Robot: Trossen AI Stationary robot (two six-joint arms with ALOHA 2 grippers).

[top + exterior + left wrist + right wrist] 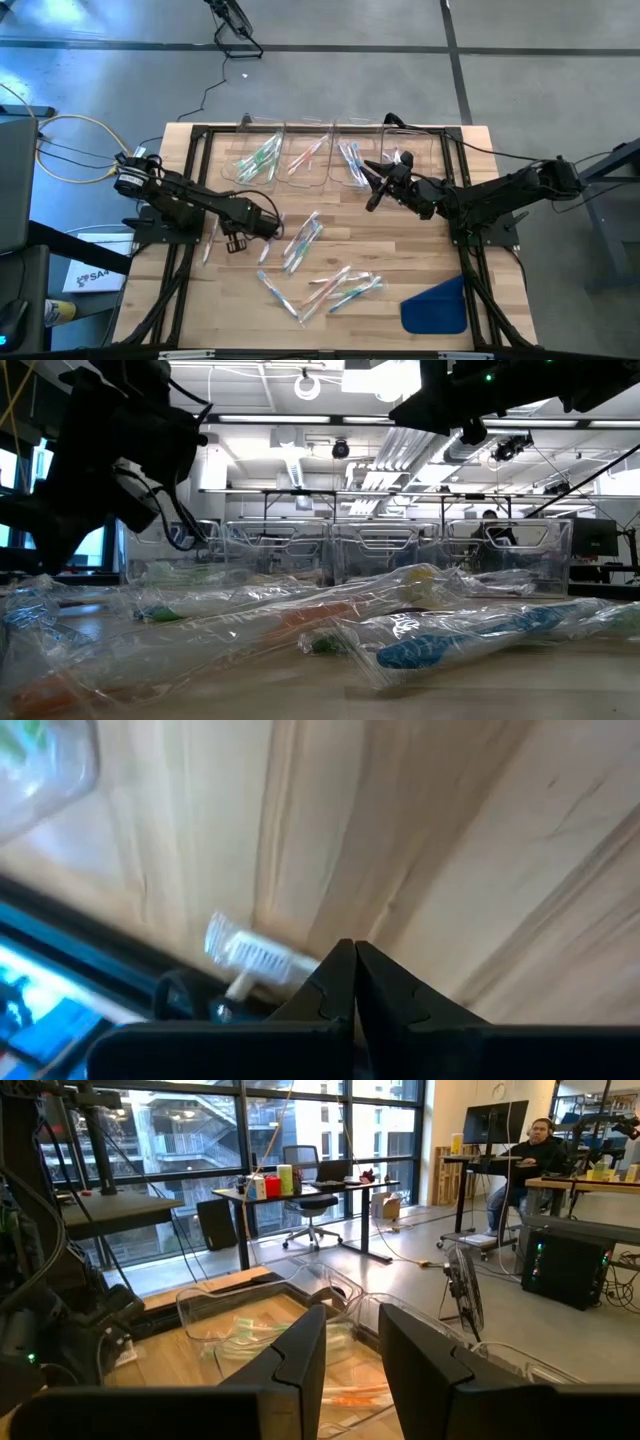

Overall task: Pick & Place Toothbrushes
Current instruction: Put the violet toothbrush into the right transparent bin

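Observation:
Several toothbrushes in clear wrappers lie flat and scattered on the middle of the wooden table [330,280] [430,645]. More of them lie in clear bins [300,155] along the far edge. My left gripper [236,240] [353,955] points steeply down, shut, just over the wood on the table's left part. A wrapped toothbrush [255,958] lies right beside its fingertips. My right gripper [375,190] [352,1345] hangs level above the table in front of the bins, open, with nothing between its fingers. My left gripper's shut fingers [335,970] stand at one end of the wrapped toothbrush [290,963], which lies flat on the wood. The finger hides the place where they meet, so I cannot tell whether they touch it. Nothing shows between the fingertips.
A blue flat cloth piece [437,305] lies at the near right corner. A black frame [190,190] runs along the table's sides. Cables and equipment stand left of the table. A person sits at a desk far behind [535,1145].

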